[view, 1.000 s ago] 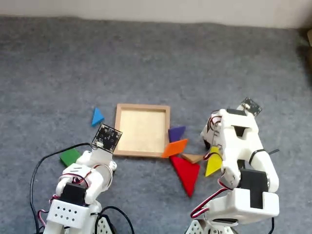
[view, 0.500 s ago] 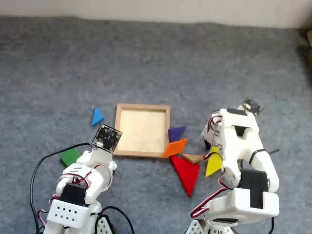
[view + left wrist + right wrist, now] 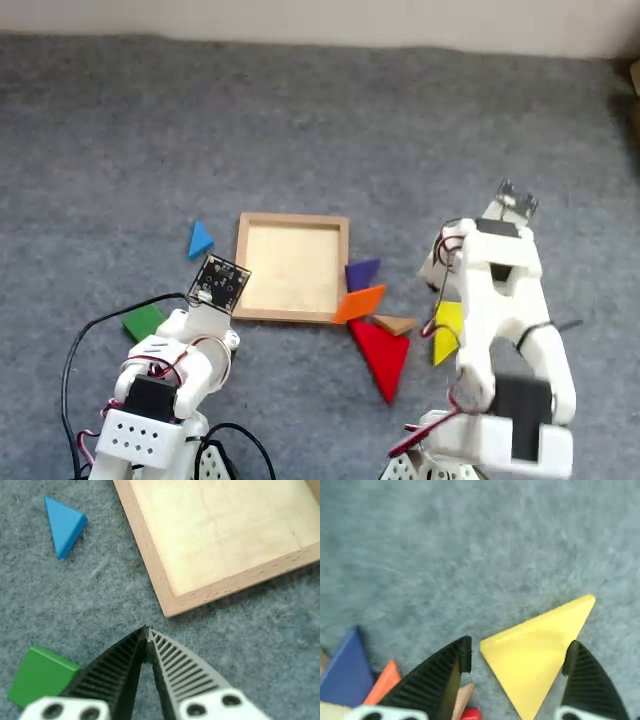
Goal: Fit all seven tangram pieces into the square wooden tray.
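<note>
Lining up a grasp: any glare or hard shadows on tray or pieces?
High view: even light, no glare on the tray, no hard shadows. Left wrist view: tray evenly lit. Right wrist view: yellow triangle evenly lit inside the right end effector.

Tray (image 3: 242, 268) between pieces (image 3: 382, 355), most rightward

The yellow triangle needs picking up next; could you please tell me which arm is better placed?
Right. The right hand is open over the yellow triangle, a finger either side; the left hand is shut, across the tray from it.
</note>
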Robot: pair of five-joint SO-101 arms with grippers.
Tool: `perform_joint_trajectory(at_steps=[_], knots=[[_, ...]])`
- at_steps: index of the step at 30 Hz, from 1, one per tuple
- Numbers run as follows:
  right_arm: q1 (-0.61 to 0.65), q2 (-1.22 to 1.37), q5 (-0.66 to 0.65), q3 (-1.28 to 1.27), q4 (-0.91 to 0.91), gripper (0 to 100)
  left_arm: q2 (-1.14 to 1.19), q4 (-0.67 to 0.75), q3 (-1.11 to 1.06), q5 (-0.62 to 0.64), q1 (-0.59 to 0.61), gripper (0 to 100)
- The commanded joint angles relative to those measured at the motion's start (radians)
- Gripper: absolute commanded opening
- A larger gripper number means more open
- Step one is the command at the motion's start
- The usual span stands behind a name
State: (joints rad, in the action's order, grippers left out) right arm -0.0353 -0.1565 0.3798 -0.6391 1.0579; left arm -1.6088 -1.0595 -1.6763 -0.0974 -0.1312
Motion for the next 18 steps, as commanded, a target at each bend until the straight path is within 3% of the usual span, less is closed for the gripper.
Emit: perform_joint_trajectory(at_steps=[1,11,18], knots=[[0.030,-0.154,-0.077,0.030,0.008,28.3,-0.008,0.000,-0.028,-0.008,0.004,1],[0.116,-0.160,-0.097,0.036,0.091,28.8,-0.008,0.000,-0.028,-0.008,0.004,1],[0.096,0.004,0.015,0.036,0.093,42.3,-0.008,0.000,-0.028,-0.008,0.004,1]])
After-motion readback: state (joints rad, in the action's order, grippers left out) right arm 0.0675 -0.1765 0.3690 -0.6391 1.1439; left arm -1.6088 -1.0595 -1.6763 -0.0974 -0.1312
